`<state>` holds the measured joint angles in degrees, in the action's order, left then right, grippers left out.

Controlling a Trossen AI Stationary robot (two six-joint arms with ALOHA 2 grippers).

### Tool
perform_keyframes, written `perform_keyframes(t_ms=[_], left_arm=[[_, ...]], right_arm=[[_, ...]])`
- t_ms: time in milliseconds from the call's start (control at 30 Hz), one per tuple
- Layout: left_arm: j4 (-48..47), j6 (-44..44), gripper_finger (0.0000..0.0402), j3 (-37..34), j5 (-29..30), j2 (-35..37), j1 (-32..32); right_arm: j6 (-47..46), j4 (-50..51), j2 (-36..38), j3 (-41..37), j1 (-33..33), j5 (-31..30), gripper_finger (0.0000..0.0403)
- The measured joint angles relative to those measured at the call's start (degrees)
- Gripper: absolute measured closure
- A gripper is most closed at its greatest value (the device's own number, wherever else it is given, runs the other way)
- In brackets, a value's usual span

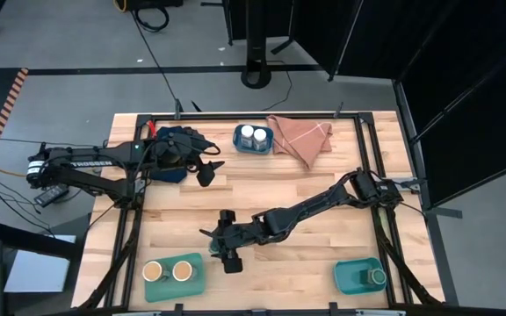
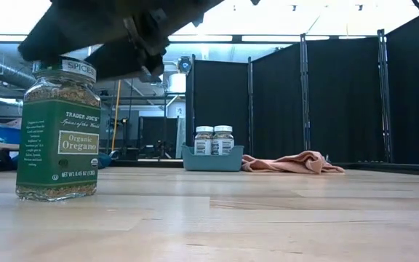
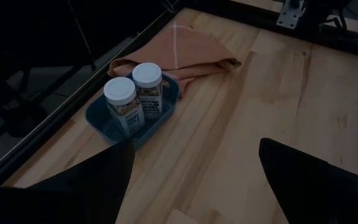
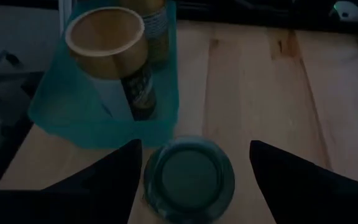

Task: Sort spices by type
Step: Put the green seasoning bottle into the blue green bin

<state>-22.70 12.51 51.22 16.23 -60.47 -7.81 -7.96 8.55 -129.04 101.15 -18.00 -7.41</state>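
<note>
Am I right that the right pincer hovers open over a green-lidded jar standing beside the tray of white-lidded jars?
Not quite. The right pincer hovers open over the green-lidded jar, but the tray beside it holds tan-lidded jars, as the right wrist view shows.

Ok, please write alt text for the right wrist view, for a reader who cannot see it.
The open right gripper hangs over a green-lidded spice jar standing on the wooden table. Just beyond it, a teal tray holds tan-lidded jars.

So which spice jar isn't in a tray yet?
The green-lidded oregano jar, standing alone on the bare table under the right hand. The others sit in trays.
</note>
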Motion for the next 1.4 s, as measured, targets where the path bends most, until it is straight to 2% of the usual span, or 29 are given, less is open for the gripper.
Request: perform_keyframes(t_ms=[567,767,1033,1400], left_arm=[[0.0,0.0,0.0051,0.0,0.0,0.0,0.0],[0.0,0.0,0.0051,0.0,0.0,0.0,0.0],[0.0,0.0,0.0051,0.0,0.0,0.0,0.0],[0.0,0.0,0.0051,0.0,0.0,0.0,0.0]], right_arm=[[-3.0,2.3,-1.0,0.0,0.6,1.5,0.0105],[-3.0,2.3,-1.0,0.0,0.8,1.2,0.0131],[-6.0,2.1,-1.0,0.0,1.2,1.0,0.0195],[-12.4,2.8,-0.8,0.0,1.4,1.1,0.0197]])
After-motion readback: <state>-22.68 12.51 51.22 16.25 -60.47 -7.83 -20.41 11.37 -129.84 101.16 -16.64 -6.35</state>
